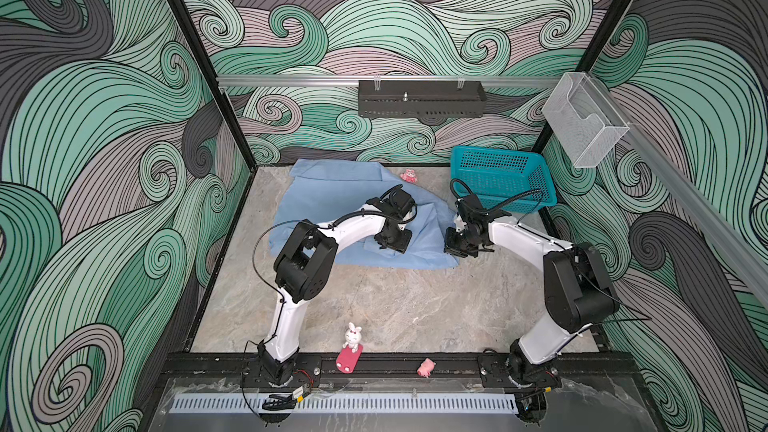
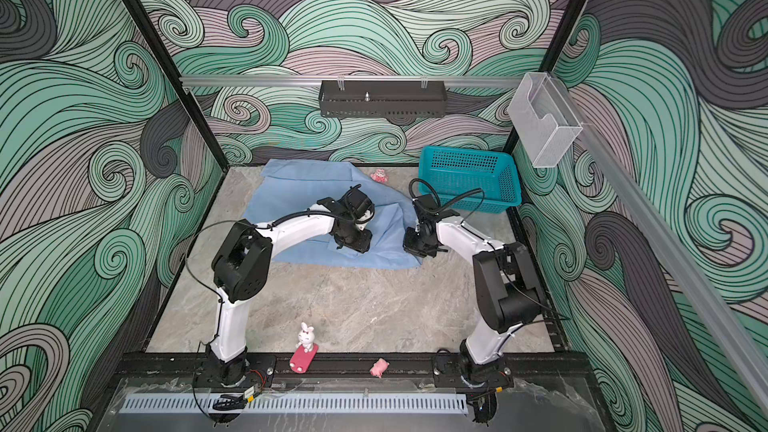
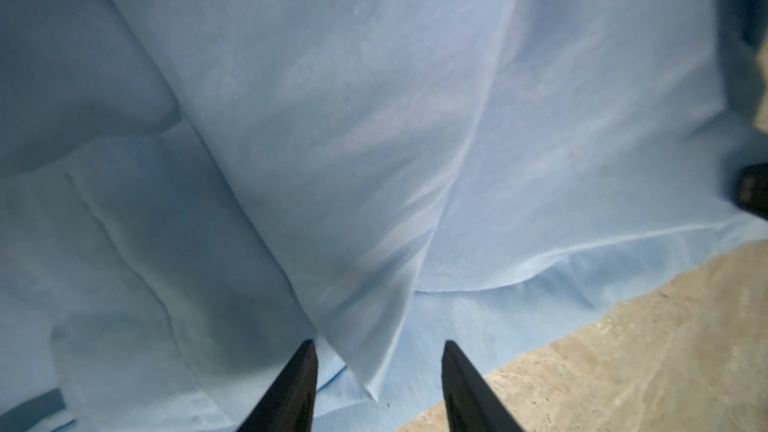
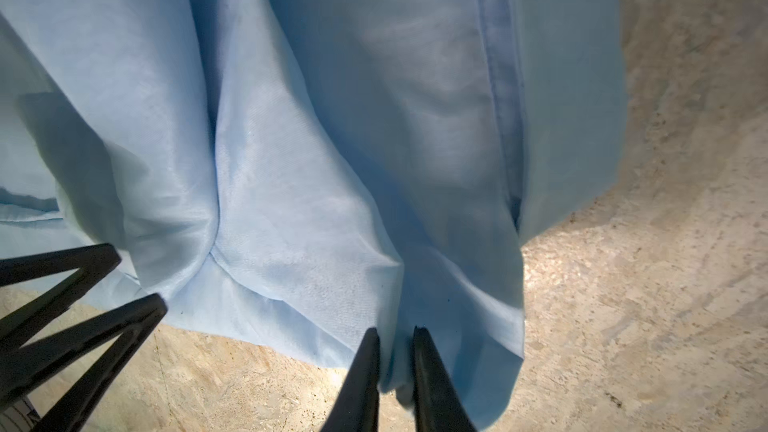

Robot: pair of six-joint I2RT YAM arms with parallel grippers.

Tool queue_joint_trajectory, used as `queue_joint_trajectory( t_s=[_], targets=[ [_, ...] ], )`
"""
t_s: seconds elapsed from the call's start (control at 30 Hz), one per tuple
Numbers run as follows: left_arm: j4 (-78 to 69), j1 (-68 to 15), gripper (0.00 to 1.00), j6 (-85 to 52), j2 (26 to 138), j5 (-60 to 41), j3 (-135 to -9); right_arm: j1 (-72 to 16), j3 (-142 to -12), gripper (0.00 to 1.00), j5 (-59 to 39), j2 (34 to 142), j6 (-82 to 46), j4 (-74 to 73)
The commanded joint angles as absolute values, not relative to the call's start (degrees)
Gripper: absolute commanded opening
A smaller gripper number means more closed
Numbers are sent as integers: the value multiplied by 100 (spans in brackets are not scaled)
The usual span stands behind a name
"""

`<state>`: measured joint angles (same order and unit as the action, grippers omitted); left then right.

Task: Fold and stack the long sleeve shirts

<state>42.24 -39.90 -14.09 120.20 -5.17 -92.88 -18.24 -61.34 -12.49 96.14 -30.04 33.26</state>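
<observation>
Where its thin, light blue weave rumples into soft folds, the shirt (image 1: pixel 332 197) lies on the mottled stone-look table (image 1: pixel 395 305), under both bent arms. Pointing down, the left gripper (image 3: pixel 378 344) has its jaws apart astride a pointed flap. Just beside it, the right gripper (image 4: pixel 395 330) holds its jaws slightly apart around the shirt's hemmed edge.

The shirt (image 1: pixel 332 197) was plain light blue. The counter (image 1: pixel 395 305) showed beige-grey marbling. The basket (image 1: pixel 498 168) was teal, perforated. Walls (image 1: pixel 104 160) carried swirling waves in green, mauve and grey, lined black. Arms (image 1: pixel 357 226) were white with black joints. The rabbit figurine (image 1: pixel 353 336) was white, its base pink.
</observation>
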Motion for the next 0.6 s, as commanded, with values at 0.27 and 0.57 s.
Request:
queue_joint_trajectory(
  t_s=[0.27,0.57],
  targets=[
    [4949,-3910,37,-1609,12194,-975,-9428,-1811,-5985,18,-1302,9796,-2988,3252],
    [5063,-3881,0,-1284,11394,-904,-9729,-1811,-5857,17,-1173,10119,-2924,3148]
  ],
)
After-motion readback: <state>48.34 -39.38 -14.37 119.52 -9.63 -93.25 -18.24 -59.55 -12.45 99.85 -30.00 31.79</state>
